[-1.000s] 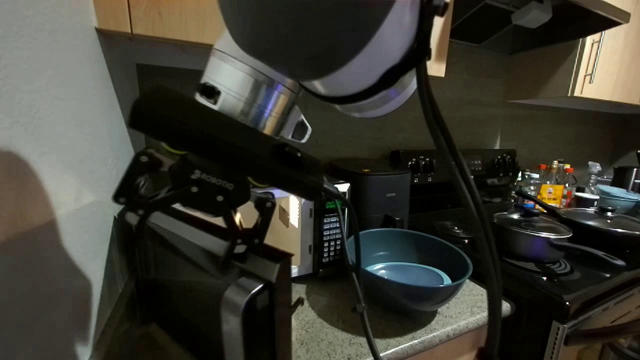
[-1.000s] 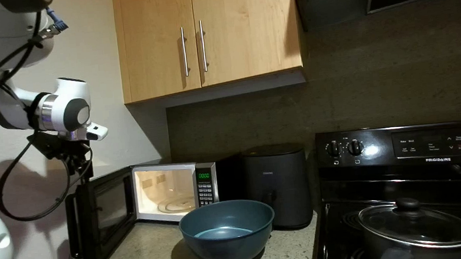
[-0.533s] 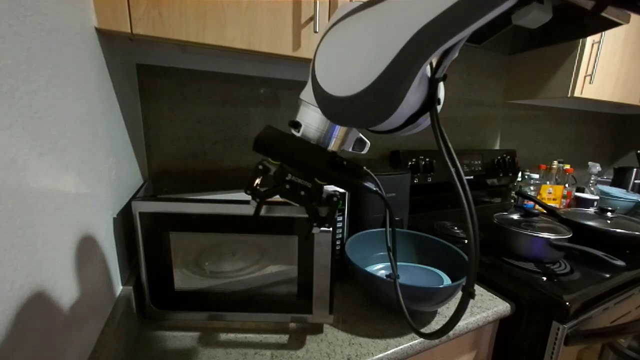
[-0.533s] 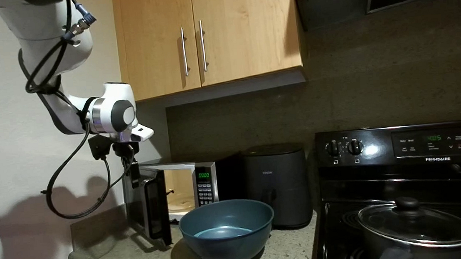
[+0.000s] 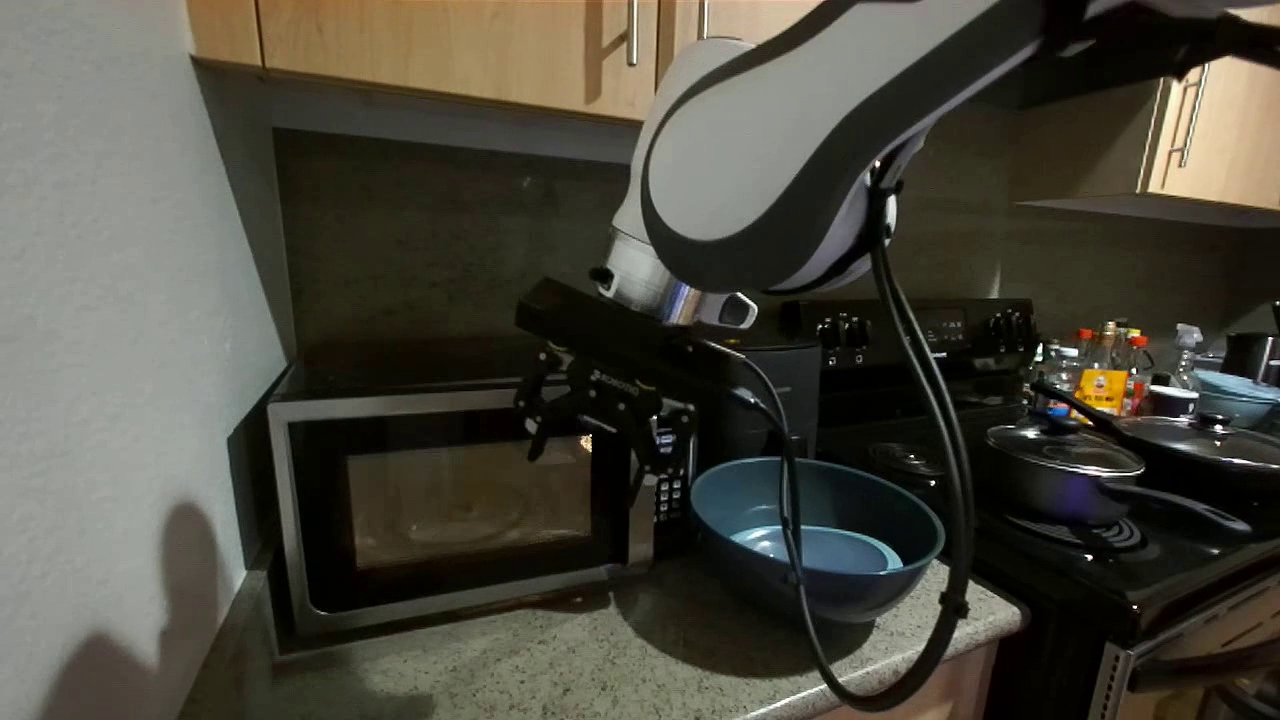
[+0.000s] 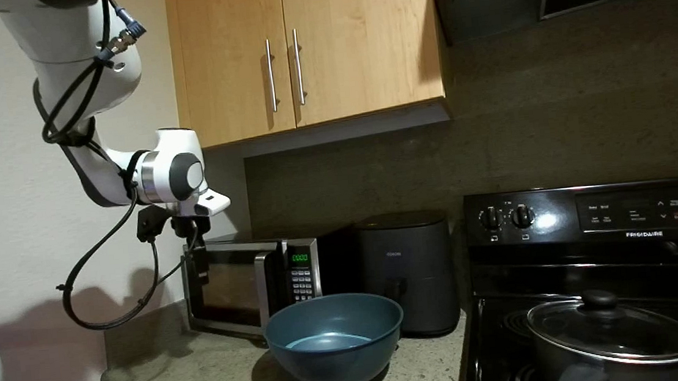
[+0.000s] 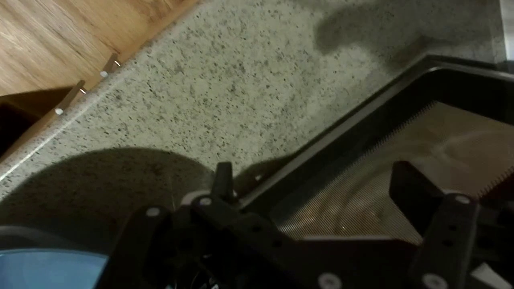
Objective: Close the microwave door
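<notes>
- At the far left there is a pale wall (image 5: pixel 110 350).
- Next comes the microwave door (image 5: pixel 465 510), on the front of the microwave (image 6: pixel 304 273), which sits on the counter (image 5: pixel 480 650). The door is longer from side to side than it is tall. It looks closed, or very nearly so. No one can tell from here if it has clicked.
- Then comes the claw (image 5: pixel 588 470). Its two fingers (image 7: pixel 223 180) are spread wide, and nothing shows between them. There is just one arm (image 5: pixel 750 170), so this claw must do the job.
- The big thing to know is where the door lies. The claw seems to be out in front of it, up high, toward the end with the handle (image 5: pixel 641 535). So the door lies behind the claw, toward the back wall (image 5: pixel 440 220). It is hard to see if they touch.
- A bit lower than the claw, the handle stands up and down at the door's right end. If the door needs one more push, that push should go straight back, close to the handle.
- Last is a big blue bowl (image 5: pixel 840 590), near the handle end. If the push slides to the right, it might bump the bowl.
</notes>
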Robot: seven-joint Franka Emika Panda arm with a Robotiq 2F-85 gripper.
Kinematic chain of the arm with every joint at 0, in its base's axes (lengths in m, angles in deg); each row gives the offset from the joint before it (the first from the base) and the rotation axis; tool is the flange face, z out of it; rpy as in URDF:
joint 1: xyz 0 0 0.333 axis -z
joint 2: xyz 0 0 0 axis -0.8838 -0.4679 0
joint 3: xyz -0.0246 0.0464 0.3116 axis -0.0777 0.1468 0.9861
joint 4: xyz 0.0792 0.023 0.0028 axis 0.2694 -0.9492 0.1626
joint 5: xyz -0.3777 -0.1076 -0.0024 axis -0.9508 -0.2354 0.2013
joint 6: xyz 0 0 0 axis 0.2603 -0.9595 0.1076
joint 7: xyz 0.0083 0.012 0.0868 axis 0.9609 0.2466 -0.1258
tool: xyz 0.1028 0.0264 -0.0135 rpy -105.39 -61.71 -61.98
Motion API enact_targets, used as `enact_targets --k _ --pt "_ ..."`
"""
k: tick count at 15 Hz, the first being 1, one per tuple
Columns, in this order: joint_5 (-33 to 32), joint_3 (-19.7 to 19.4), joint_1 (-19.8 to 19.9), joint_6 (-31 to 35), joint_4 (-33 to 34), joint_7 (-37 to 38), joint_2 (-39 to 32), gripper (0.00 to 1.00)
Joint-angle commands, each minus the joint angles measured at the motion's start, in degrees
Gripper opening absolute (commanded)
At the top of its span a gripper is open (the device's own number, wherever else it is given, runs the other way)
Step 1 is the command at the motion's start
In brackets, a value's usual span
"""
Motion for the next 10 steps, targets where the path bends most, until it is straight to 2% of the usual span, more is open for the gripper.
enact_targets --k 1,4,10 --pt "-6.8 -2.0 -0.5 10.5 0.1 8.7 -1.8 1.0" --pt "-11.6 -4.6 -1.6 15.9 0.5 14.0 -3.2 1.0" --pt "-19.4 -9.3 -4.4 18.8 1.5 21.9 -4.8 1.0"
